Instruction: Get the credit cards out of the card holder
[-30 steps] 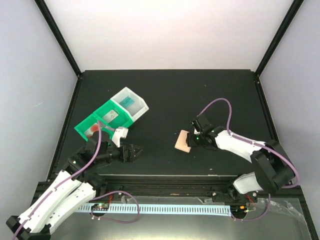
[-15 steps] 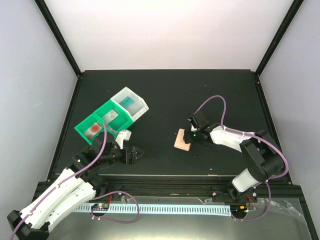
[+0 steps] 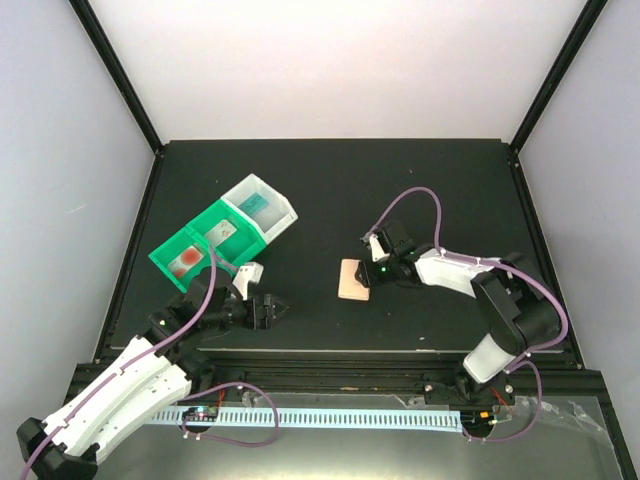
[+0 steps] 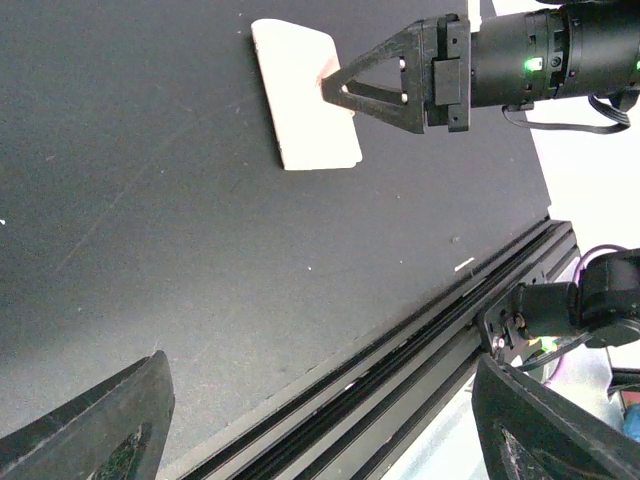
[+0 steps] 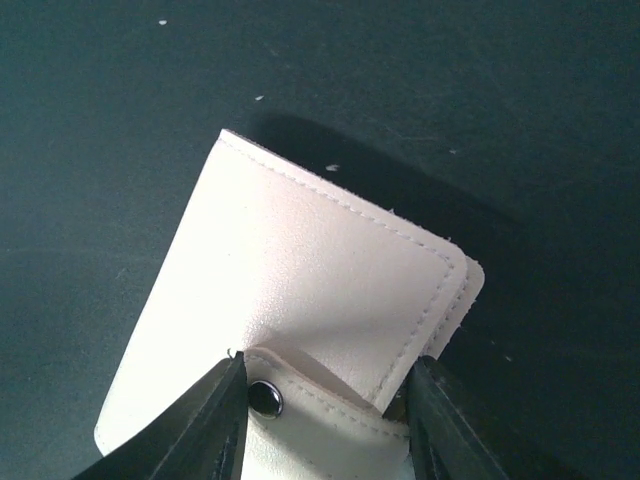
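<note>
Right end effector [image 5: 325,368] (arm low) straddles the card holder [image 5: 300,265].

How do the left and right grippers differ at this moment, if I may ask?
The left gripper is wide open and empty; the right gripper pinches the card holder by its snap tab. The left hangs apart from the holder; the right touches it. Both have black fingers.
</note>
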`<move>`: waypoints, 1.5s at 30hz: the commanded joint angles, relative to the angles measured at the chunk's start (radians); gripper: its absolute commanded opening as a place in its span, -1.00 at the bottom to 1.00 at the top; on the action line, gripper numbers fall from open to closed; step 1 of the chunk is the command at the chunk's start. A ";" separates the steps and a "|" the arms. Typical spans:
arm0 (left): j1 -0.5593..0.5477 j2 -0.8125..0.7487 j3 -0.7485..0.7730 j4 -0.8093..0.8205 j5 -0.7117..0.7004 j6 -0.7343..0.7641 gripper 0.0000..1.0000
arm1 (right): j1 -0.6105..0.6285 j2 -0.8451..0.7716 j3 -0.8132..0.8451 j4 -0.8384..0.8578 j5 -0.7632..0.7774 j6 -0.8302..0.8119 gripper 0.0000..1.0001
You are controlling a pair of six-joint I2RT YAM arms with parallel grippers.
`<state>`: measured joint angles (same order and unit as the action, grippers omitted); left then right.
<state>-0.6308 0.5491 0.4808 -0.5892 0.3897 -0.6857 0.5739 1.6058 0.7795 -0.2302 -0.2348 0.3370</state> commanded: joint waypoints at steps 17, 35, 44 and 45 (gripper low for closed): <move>-0.008 -0.047 -0.021 0.040 -0.009 -0.025 0.63 | 0.187 -0.023 0.098 -0.171 0.154 0.187 -0.32; -0.007 -0.078 0.060 -0.025 -0.060 0.014 0.67 | 0.382 0.057 0.309 -0.349 0.369 0.352 -0.44; -0.007 -0.104 0.048 -0.046 -0.075 0.012 0.68 | 0.402 0.133 0.344 -0.401 0.453 0.368 -0.50; -0.007 -0.106 0.046 -0.046 -0.075 0.012 0.68 | 0.403 0.140 0.345 -0.400 0.449 0.367 -0.51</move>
<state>-0.6308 0.4557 0.4942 -0.6147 0.3321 -0.6872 0.9672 1.7214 1.1011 -0.5983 0.1570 0.6868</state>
